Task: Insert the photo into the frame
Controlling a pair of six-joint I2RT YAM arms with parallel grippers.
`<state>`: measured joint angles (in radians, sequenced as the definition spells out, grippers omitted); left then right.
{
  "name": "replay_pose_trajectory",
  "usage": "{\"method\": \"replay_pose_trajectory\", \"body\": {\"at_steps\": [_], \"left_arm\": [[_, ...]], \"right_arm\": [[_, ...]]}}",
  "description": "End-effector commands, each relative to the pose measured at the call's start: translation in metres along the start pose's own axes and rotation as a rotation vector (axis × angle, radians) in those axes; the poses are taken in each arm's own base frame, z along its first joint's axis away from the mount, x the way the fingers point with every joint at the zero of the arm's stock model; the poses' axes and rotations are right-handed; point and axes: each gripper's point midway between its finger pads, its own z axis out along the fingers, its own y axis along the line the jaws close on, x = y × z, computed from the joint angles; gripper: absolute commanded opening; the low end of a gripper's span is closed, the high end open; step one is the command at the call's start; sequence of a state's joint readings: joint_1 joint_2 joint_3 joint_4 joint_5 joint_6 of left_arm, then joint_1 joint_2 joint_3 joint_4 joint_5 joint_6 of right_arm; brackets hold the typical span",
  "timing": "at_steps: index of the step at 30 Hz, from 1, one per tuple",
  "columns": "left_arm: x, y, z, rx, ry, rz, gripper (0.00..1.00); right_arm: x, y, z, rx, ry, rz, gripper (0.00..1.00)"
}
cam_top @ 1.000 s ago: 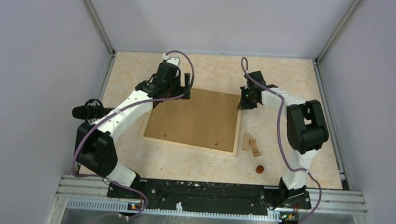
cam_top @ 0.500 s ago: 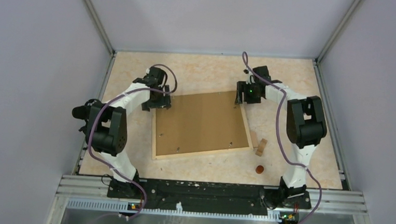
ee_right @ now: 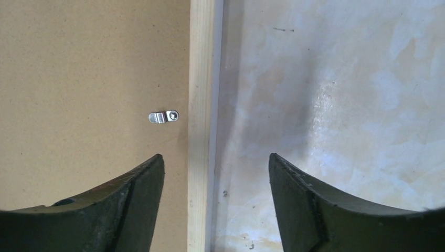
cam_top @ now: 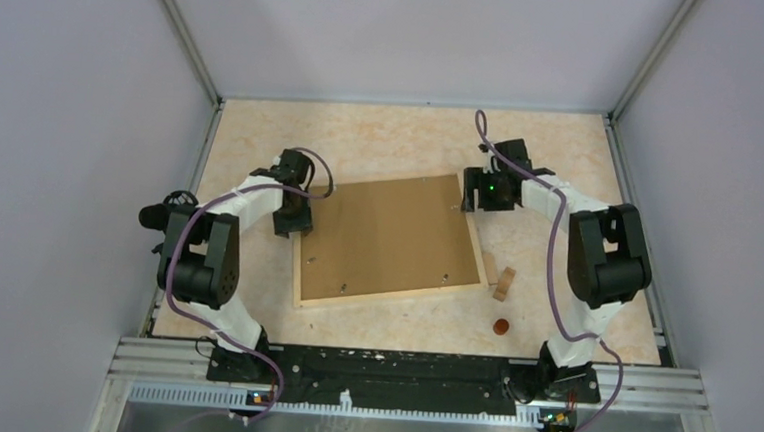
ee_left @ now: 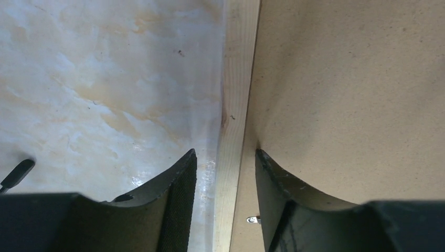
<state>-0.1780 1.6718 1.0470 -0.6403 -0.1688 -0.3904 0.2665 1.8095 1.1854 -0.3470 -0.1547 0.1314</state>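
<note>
Left gripper (ee_left: 225, 157) and right gripper (ee_right: 215, 157) are spread open astride one frame (ee_left: 236, 79); one photo (ee_left: 341, 79) and two blocks (cam_top: 503, 282) are seen.

pale bare-wood frame (ee_left: 236, 79), matt brown board-backed photo (ee_left: 357, 79), glossy marbled table (ee_left: 105, 79).

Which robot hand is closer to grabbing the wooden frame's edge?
Probably the left hand. Its fingers sit close on either side of the frame rail, so a small squeeze would grip it. The right hand straddles its rail too, but its fingers are spread much wider.
</note>
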Motion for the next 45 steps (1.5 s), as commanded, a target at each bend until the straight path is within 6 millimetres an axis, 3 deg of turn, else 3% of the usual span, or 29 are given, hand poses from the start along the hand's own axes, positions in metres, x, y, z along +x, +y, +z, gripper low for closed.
{"method": "replay_pose_trajectory", "body": {"at_steps": [1,11,18,31,39,45], "left_arm": [[-0.003,-0.001,0.007,0.01,-0.004,-0.002,0.46],[-0.001,0.003,0.011,-0.008,0.008,0.003,0.27],[-0.001,0.0,0.01,0.01,0.007,0.0,0.22],[0.0,-0.003,0.009,0.029,0.01,0.003,0.2],[0.0,-0.004,0.009,0.037,0.012,0.004,0.2],[-0.001,-0.004,0.007,0.038,0.006,0.005,0.18]], "right_arm": [[-0.024,0.005,0.001,0.006,-0.086,-0.038,0.68],[-0.016,0.01,0.023,0.034,-0.036,-0.073,0.52],[-0.014,0.014,0.032,0.028,-0.025,-0.068,0.46],[-0.006,0.019,0.037,0.005,-0.003,-0.082,0.55],[-0.003,0.02,0.041,-0.006,0.011,-0.085,0.55],[0.001,0.027,0.036,-0.049,0.028,-0.097,0.58]]}}
